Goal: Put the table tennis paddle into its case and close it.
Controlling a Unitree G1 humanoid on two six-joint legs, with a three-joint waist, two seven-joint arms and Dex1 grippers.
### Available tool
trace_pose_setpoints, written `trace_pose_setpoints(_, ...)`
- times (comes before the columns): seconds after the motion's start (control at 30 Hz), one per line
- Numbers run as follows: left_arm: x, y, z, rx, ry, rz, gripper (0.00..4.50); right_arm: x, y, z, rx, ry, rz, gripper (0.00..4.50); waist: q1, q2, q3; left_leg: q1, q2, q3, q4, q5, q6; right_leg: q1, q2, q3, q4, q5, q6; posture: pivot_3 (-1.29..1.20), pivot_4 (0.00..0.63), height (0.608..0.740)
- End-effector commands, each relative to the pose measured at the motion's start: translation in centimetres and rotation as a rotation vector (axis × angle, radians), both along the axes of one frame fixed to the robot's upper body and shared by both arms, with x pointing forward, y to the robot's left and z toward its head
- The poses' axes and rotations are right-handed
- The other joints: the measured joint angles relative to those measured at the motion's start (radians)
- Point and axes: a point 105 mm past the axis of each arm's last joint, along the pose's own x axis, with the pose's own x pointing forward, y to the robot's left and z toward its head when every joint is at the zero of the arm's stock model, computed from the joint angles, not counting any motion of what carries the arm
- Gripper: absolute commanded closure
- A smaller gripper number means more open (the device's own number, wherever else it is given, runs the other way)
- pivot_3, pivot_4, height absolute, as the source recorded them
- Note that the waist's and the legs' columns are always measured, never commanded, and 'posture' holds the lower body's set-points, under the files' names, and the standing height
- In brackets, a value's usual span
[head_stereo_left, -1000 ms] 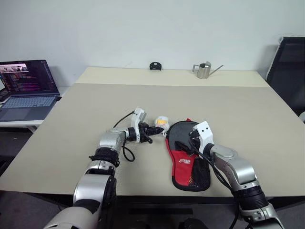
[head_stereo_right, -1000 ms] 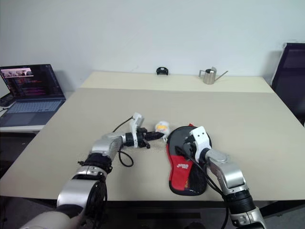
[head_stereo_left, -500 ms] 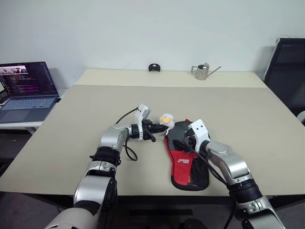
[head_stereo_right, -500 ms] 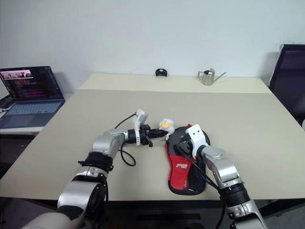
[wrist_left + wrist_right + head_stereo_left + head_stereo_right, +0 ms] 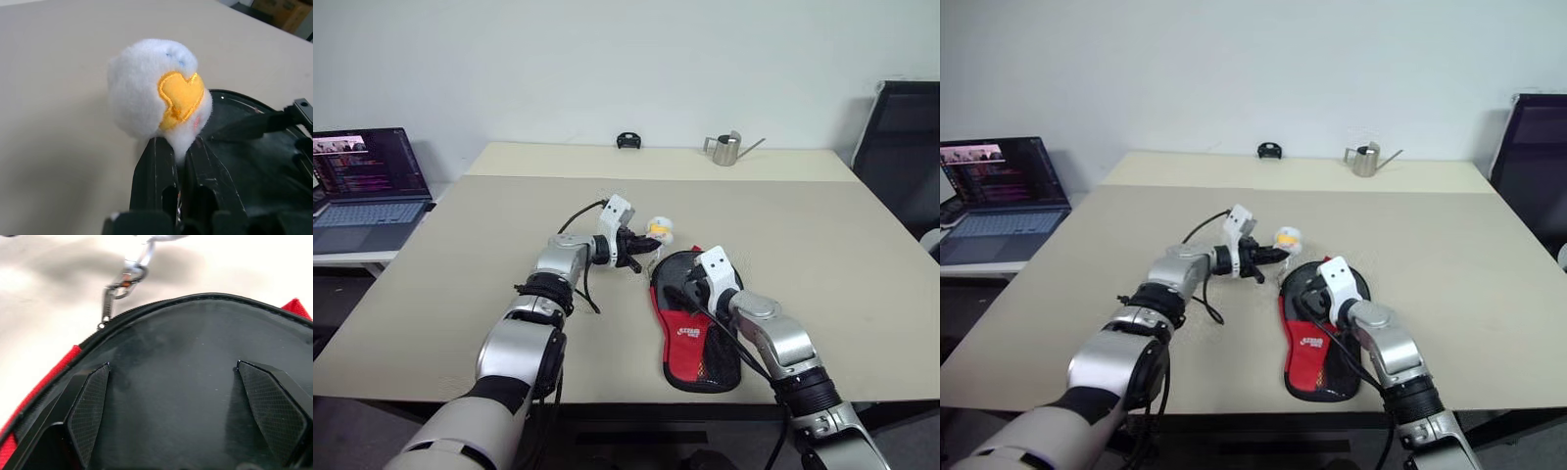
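Note:
The case (image 5: 701,339) lies flat on the table, its black round part farthest from me and its red panel nearest. My right gripper (image 5: 679,294) stands open, with both pads (image 5: 88,406) spread wide on the black round face. A metal zipper pull (image 5: 110,307) sits at the case's rim, and a clasp leads off from it. My left gripper (image 5: 641,245) is shut on the underside of a small white plush ball (image 5: 156,88) with a yellow heart patch. It holds the ball just above the case's far left rim. The paddle is hidden.
An open laptop (image 5: 367,186) stands on a side desk at the far left. A metal watering can (image 5: 729,149) and a small black object (image 5: 628,140) sit on the back table. A black chair (image 5: 901,137) is at the right.
My left gripper has carried the plush ball up and away from me, along the case's far rim. The right gripper has stayed on the case.

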Motion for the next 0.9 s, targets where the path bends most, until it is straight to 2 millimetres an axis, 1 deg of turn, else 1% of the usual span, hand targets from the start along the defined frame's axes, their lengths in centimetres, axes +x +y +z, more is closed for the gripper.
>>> trace_pose_setpoints(0.03, 0.9, -0.8, 1.6, 0.043, -0.085, 0.024, 4.49, -2.7, -0.2, -6.4, -0.049, 0.239, -0.021, 0.00, 0.000, 0.000, -0.001, 0.000, 0.000, 0.000, -0.001, 0.000, 0.000, 0.000, 0.000, 0.000, -0.001, 0.000, 0.000, 0.00, 0.150, 0.740)
trace_pose_setpoints(0.23, 1.5, -2.4, 1.8, 0.088, -0.133, 0.077, 4.49, -3.3, -0.3, -7.0, -0.043, 0.258, -0.045, 0.00, 0.001, -0.001, -0.005, -0.001, 0.000, -0.001, -0.003, 0.000, 0.000, 0.001, 0.000, -0.001, -0.007, 0.000, 0.000, 0.00, 0.150, 0.740)
trace_pose_setpoints(0.5, 1.6, -4.3, 2.3, 0.137, -0.194, 0.065, 4.49, -3.7, -0.5, -7.8, -0.050, 0.279, -0.071, 0.00, 0.001, -0.002, -0.008, 0.000, 0.000, -0.001, -0.004, 0.000, 0.000, 0.002, 0.000, -0.002, -0.008, 0.000, 0.000, 0.00, 0.150, 0.740)
trace_pose_setpoints(0.9, 1.7, -4.8, 1.2, 0.277, -0.273, 0.081, 4.49, -5.2, 0.4, -8.3, -0.037, 0.300, -0.089, 0.00, 0.003, -0.002, -0.012, 0.000, 0.000, -0.001, -0.004, 0.000, 0.000, 0.003, 0.000, -0.002, -0.009, 0.000, 0.000, 0.00, 0.150, 0.740)
